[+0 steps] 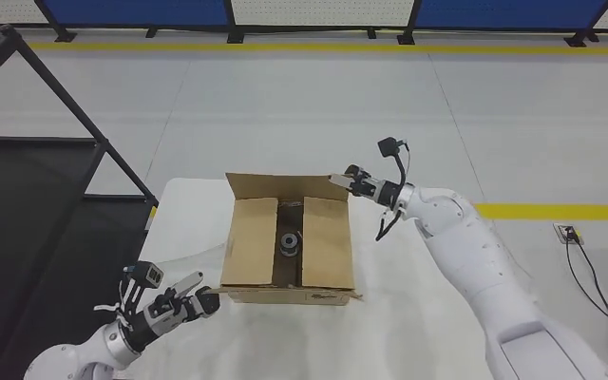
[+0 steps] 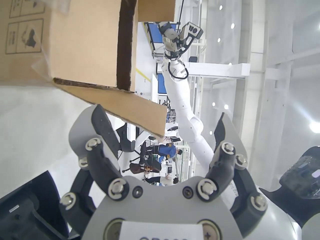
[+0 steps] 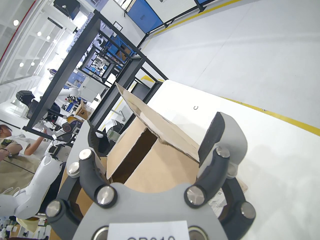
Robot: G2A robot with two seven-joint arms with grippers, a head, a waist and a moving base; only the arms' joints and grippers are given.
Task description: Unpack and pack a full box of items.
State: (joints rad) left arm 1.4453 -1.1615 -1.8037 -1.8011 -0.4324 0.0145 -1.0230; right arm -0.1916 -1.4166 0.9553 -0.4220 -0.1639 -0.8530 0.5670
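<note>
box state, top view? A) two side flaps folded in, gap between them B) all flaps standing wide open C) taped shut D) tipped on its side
A: the box stands upright with its side flaps folded over the opening, and a dark round item shows through the gap between them.

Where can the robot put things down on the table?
Bare table lies right of the box, and a narrower strip left of it. The near edge is tight: the left gripper sits by the box's corner. The right gripper crowds the far flap.
</note>
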